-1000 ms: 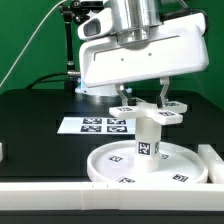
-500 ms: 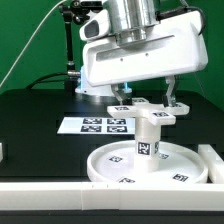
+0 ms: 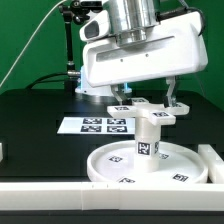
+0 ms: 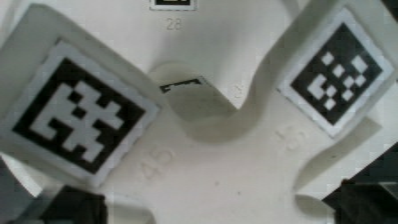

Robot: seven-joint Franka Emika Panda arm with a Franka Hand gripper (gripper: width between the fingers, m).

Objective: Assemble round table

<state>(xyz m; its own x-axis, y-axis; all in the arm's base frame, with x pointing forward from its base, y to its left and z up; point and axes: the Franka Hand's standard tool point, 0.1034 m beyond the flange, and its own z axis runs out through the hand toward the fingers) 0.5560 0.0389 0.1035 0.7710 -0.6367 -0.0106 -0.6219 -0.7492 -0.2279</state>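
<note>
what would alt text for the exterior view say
A white robot arm's tool hangs over a white cross-shaped piece sitting on top of a short upright leg, which stands in the middle of a round rimmed disc on a black table. A marker board lies flat behind.

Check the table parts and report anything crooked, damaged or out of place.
Nothing stands out. The leg stands upright at the middle of the disc, the cross piece sits level on top of it, and the gripper straddles the cross piece.
</note>
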